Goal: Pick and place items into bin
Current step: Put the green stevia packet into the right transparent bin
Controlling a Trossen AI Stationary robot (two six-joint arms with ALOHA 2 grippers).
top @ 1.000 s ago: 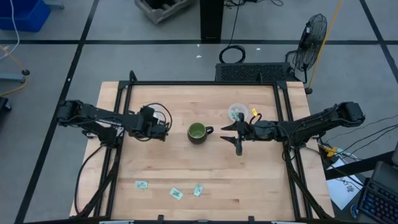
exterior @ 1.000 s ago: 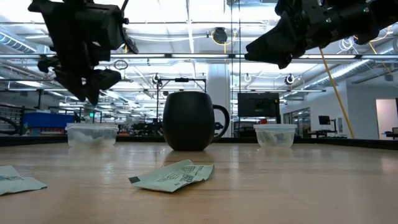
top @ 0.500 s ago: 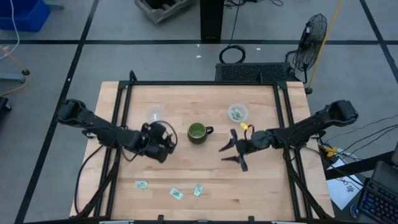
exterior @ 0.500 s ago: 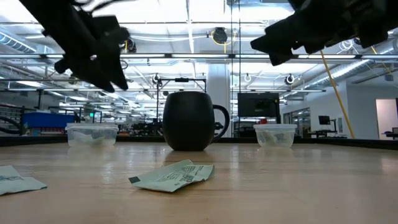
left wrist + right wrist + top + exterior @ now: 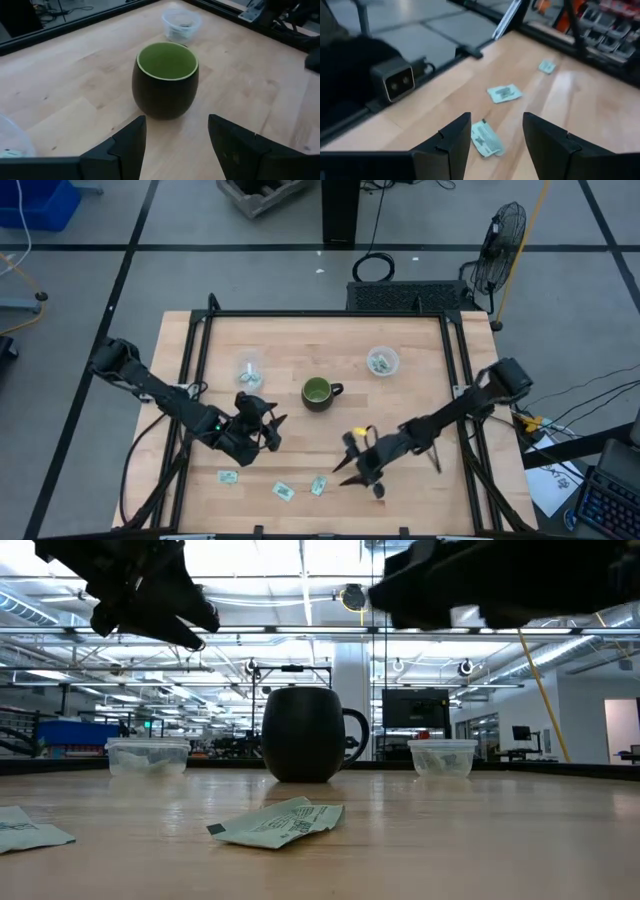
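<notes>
Pale wooden bench [image 5: 410,395]: my right claw [image 5: 352,466], fingers spread and empty, hovers just beside the nearest pale green flat packet [image 5: 318,485]; left claw [image 5: 262,423], also spread, sits farther off.

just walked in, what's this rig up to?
It is clearing small packets into clear bins. Three packets lie loose along the table's near edge: one, another and a third. The right end effector hangs open just beside the third, holding nothing. The left end effector, also open and empty, is near the mug. Both bins, left and right, already hold packets; the green mug sits between them.
</notes>
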